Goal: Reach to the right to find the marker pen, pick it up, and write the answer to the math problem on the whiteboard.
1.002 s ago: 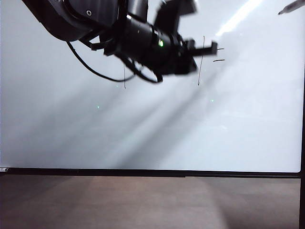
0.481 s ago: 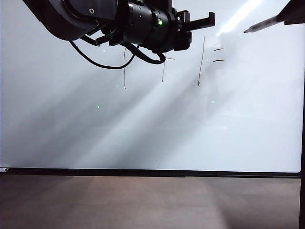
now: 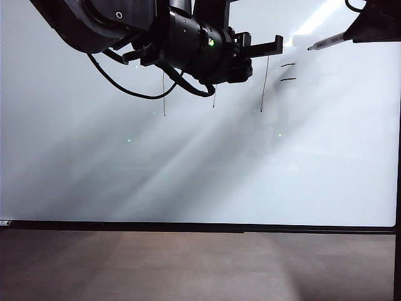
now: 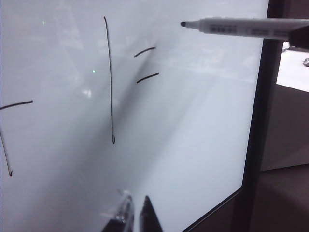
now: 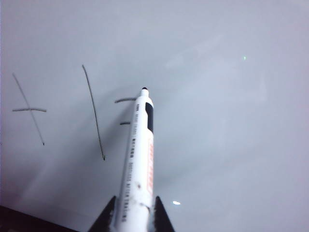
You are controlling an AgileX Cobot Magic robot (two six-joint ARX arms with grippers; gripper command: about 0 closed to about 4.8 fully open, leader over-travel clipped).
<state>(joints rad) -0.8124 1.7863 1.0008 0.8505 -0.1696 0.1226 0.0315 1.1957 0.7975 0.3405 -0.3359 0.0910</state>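
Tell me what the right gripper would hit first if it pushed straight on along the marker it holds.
Probably the glossy white whiteboard: the right gripper points its white marker pen at bare board just right of the handwritten equals strokes. Remaining gap unclear.

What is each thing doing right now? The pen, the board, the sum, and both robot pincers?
marker pen: uncapped, gripped, tip near the equals sign.
whiteboard: upright, no answer written.
math problem: written, unanswered.
right pincer: shut on the marker pen.
left pincer: nearly closed, holding nothing, by the board.
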